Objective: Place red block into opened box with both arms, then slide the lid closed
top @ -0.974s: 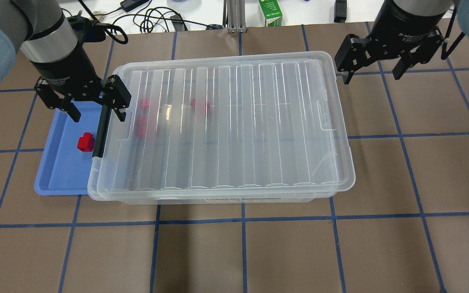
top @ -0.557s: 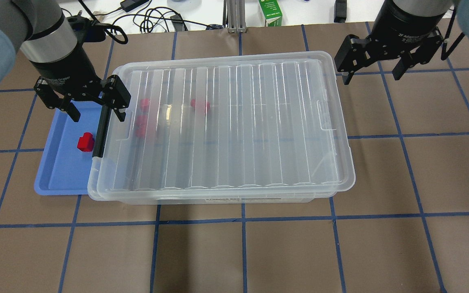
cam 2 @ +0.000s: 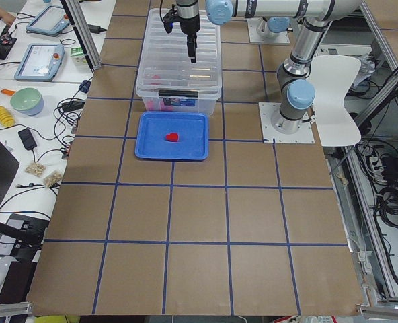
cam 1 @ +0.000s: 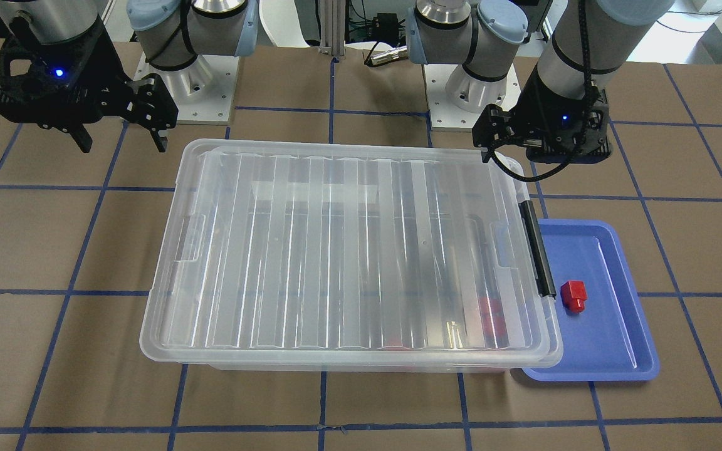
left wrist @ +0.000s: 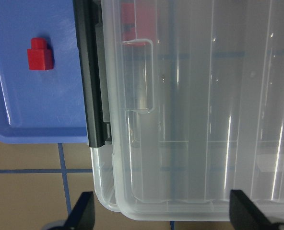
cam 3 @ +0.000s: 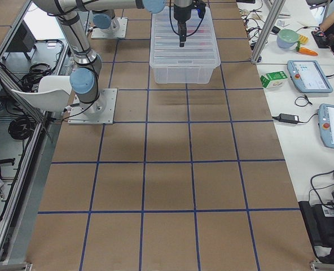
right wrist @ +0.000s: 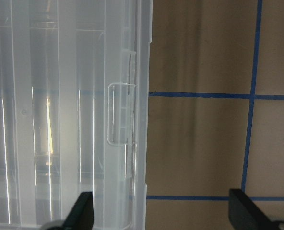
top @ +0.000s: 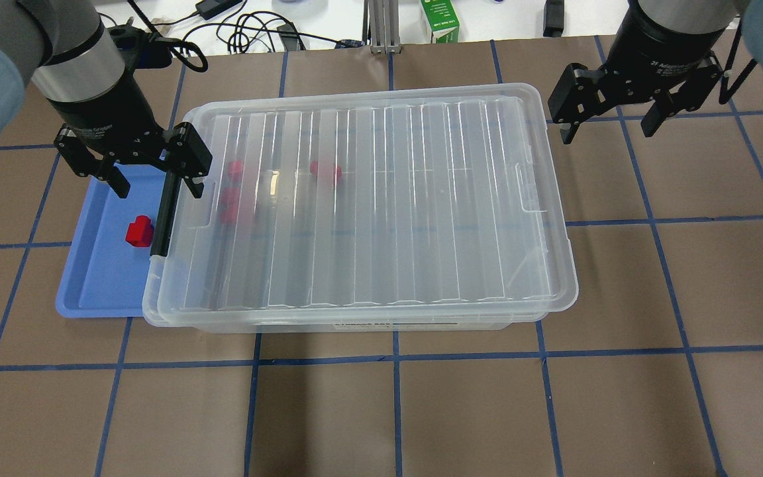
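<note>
The clear ribbed lid [top: 388,199] lies flat over the clear box [top: 388,325], overhanging a little at the right end. Three red blocks show blurred through the lid near the left end, one of them [top: 326,171] further in. Another red block [top: 138,232] lies in the blue tray [top: 90,291] beside the box's black latch [top: 164,212]. My left gripper [top: 157,189] hovers open above the latch end, one finger over the tray and one over the lid. My right gripper [top: 608,132] hangs open over the bare table just past the box's far right corner.
The blue tray [cam 1: 612,357] butts against the box's latch end. Behind the table's back edge lie cables and a green carton [top: 440,20]. Brown table with blue tape lines [top: 395,411] stretches in front of the box.
My right gripper has shifted slightly to the right, away from the box. The left gripper, the lid and the blocks have not moved.
</note>
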`<state>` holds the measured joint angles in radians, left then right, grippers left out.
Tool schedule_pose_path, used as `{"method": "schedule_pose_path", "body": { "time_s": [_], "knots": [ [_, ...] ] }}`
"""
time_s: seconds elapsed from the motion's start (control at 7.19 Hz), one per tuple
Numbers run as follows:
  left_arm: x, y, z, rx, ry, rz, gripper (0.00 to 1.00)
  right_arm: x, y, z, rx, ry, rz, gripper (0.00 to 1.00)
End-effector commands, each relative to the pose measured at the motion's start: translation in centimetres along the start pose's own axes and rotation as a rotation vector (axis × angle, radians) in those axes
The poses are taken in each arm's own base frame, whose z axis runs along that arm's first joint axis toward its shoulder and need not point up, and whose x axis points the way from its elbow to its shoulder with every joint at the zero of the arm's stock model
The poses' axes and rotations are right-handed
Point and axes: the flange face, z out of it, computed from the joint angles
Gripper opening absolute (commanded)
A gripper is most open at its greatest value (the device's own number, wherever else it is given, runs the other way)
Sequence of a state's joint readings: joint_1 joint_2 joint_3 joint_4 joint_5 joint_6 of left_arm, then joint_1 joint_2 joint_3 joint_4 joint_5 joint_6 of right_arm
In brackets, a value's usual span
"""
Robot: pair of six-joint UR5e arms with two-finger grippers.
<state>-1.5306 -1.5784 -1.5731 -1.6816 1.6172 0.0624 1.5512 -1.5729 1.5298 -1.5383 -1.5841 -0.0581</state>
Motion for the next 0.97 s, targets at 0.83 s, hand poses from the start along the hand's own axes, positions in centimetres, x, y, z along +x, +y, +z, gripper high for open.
{"method": "schedule_pose_path", "body": {
  "time_s": [0.83],
  "knots": [
    [-7.9,-2.5,1.1,0.015,0.009,-0.041,1.0,1.0,-4.7,17.2,0.03,0.046,-0.017,1.0]
  ]
}}
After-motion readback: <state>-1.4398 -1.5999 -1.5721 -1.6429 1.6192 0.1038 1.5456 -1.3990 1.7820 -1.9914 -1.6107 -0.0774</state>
